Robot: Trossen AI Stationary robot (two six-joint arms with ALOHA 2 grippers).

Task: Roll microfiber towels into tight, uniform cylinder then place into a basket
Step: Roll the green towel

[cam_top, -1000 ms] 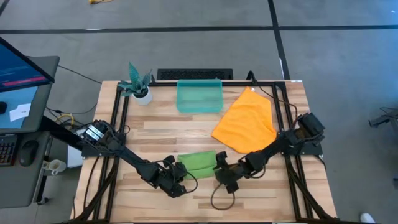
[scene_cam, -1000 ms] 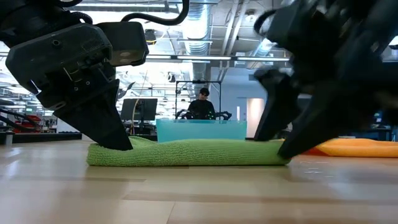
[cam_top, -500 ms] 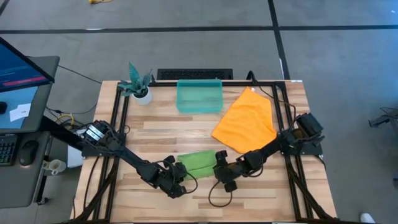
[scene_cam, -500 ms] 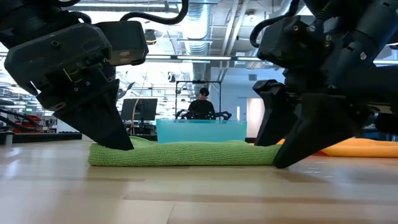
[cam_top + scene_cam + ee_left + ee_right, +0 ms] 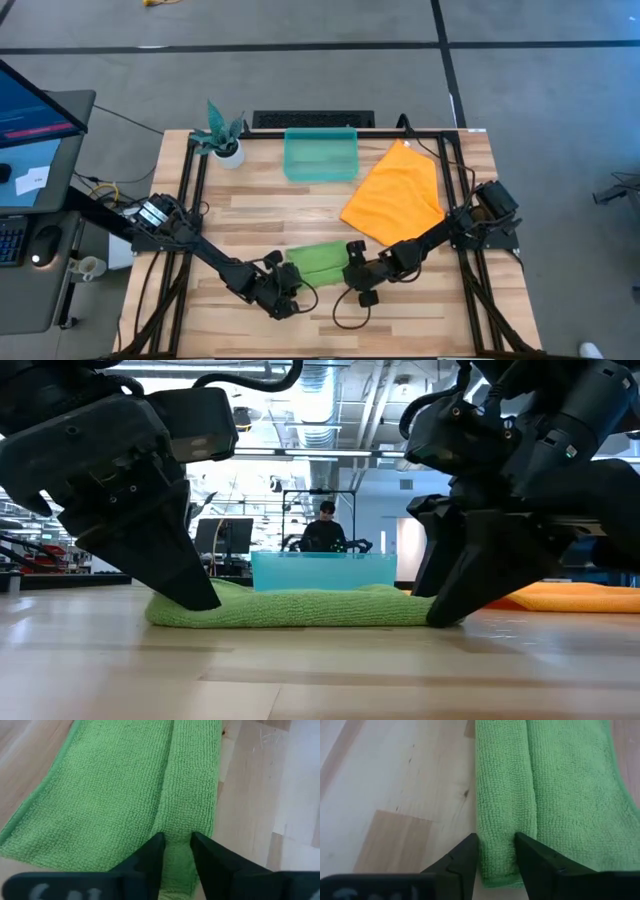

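Rolling is under way: at the table's near edge, left pincer and right pincer each straddle the lime green towel's rolled fold, which next needs turning evenly toward the far-side basket.

Table from above, your arms entering from the left and right sides. Basket stands at the far edge, centre; pot plant to its left. One towel lies flat right of the basket. The other towel lies near the front edge, its near edge rolled. Left gripper sits at its left end, right gripper at its right end, each straddling the roll.
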